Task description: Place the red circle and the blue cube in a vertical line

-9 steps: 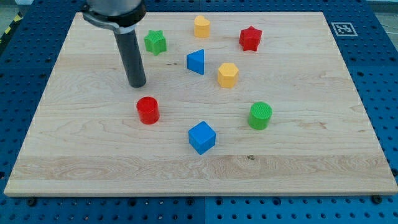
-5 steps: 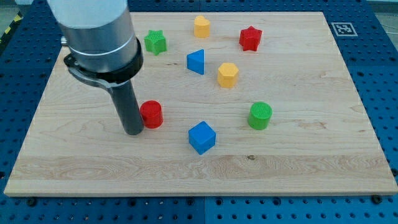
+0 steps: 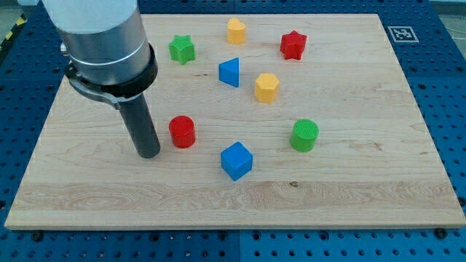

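right now the red circle [image 3: 182, 132] sits left of the board's middle, with the blue cube [image 3: 237, 161] near it, lower and toward the view's right. my tip [image 3: 148, 154] rests on the wooden board [image 3: 378, 189] just left of the red circle, a small gap between them; it is a plain rod with nothing gripped. further up lie a blue triangle [image 3: 229, 72], yellow hexagon [image 3: 266, 87], green star [image 3: 181, 49], yellow heart [image 3: 236, 30] and red star [image 3: 293, 44]; a green cylinder [image 3: 304, 135] sits right.

The arm [image 3: 102, 44] runs off the view's top edge, hiding the board's [image 3: 364, 182] upper-left corner.
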You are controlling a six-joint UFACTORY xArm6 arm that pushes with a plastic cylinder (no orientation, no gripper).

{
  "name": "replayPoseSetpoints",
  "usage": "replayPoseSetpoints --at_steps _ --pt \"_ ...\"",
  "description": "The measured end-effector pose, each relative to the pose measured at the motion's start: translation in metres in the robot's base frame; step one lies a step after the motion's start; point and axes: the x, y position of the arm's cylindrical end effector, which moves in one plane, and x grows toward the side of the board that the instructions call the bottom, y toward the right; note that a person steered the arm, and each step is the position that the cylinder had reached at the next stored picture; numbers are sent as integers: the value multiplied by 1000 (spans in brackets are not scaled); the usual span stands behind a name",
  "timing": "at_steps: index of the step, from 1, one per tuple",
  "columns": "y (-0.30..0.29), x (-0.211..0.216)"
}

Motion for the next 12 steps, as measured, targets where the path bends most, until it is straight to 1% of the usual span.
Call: replayPoseSetpoints --at_steps 3,6,8,11,12 --pt "14 -4" --pt "26 -47" --pt "26 -67" --pt "29 -66" --pt "36 -57"
